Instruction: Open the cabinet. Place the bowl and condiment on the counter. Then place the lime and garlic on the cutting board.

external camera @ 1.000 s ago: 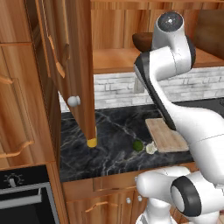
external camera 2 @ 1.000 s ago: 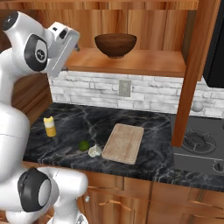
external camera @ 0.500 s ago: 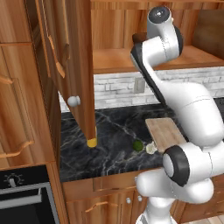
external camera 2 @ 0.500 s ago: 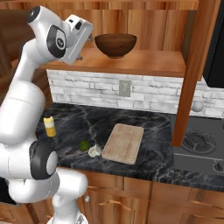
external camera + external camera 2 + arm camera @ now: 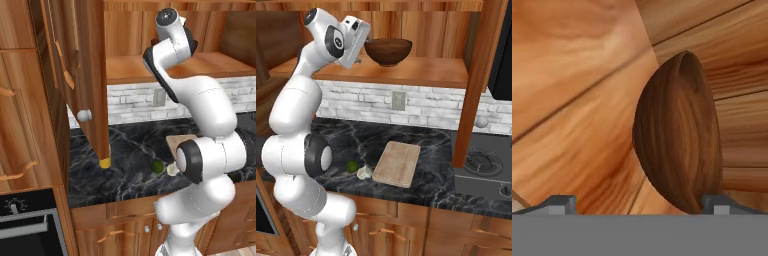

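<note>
The fingers (image 5: 637,202) stand well apart and hold nothing, their two dark tips rising at 7 and 5 o'clock of the hand view, with the wooden bowl (image 5: 679,132) looming between and beyond them, toward 2 o'clock. In that rolled view the bowl's rim faces roughly 3 o'clock, but the right base view shows the bowl (image 5: 388,51) sitting upright on the cabinet shelf (image 5: 421,71), mouth up; being round, it has no real long axis beyond the level line of its rim. The hand (image 5: 354,36) hangs just beside it at 9 o'clock, apparently not touching. The risk from here is a sideways nudge: the right tip already overlaps the bowl's curved wall in the hand view, and closing on that rounded flank rather than on the rim could squeeze the bowl out of the grip or push it along the shelf toward the back wall. Below, on the dark marble tabletop (image 5: 436,150), the lime (image 5: 351,166) and garlic (image 5: 364,173) lie just beside the cutting board (image 5: 397,163) at its 9 o'clock, not yet on it. The cabinet door (image 5: 82,75) hangs open at left, the yellow condiment bottle (image 5: 105,163) visible beneath its lower edge.
</note>
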